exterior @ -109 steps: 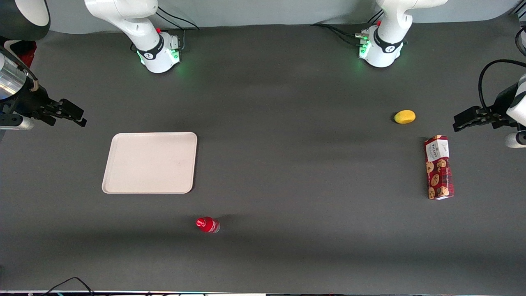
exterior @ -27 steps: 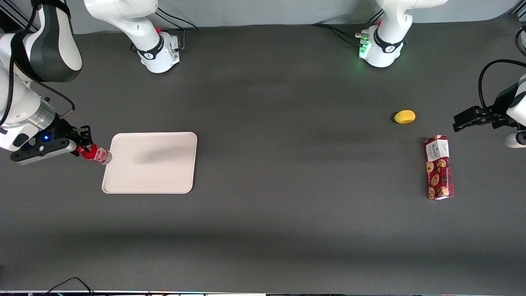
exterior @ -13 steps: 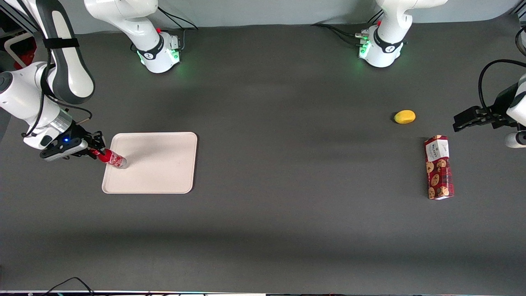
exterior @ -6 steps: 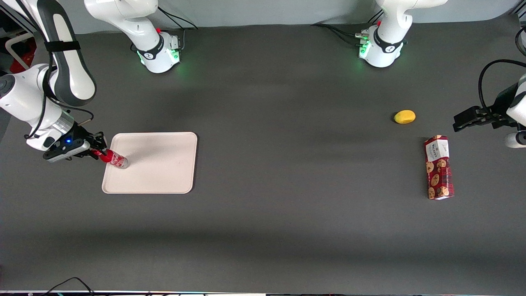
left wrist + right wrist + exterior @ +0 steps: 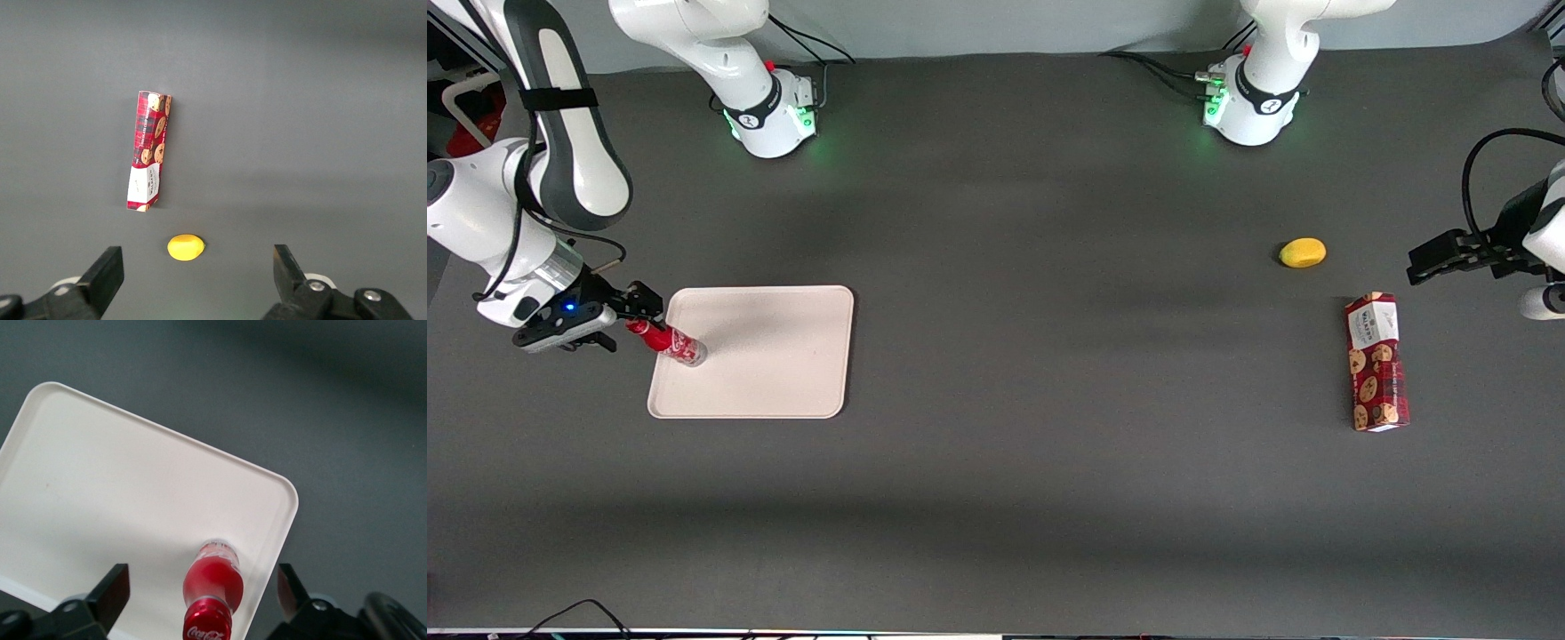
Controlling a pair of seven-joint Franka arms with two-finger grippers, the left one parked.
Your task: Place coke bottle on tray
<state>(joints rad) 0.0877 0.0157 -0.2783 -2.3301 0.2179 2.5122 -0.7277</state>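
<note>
The coke bottle (image 5: 671, 342) is small, slim and red with a red cap. It stands on the pale beige tray (image 5: 774, 364) close to the rim at the working arm's end. My gripper (image 5: 633, 326) is open, just above the cap, its fingers spread wide on either side of the bottle without touching it. In the right wrist view the bottle (image 5: 212, 587) stands between the two fingers (image 5: 110, 592) on the tray (image 5: 120, 493), near a rounded corner.
A yellow lemon (image 5: 1303, 252) and a red cookie box (image 5: 1376, 362) lie toward the parked arm's end of the table. Both also show in the left wrist view: lemon (image 5: 185, 247), box (image 5: 149, 150).
The gripper carried the bottle from the table nearer the front camera onto the tray, set it down, and in the last half second opened its fingers and let it go.
</note>
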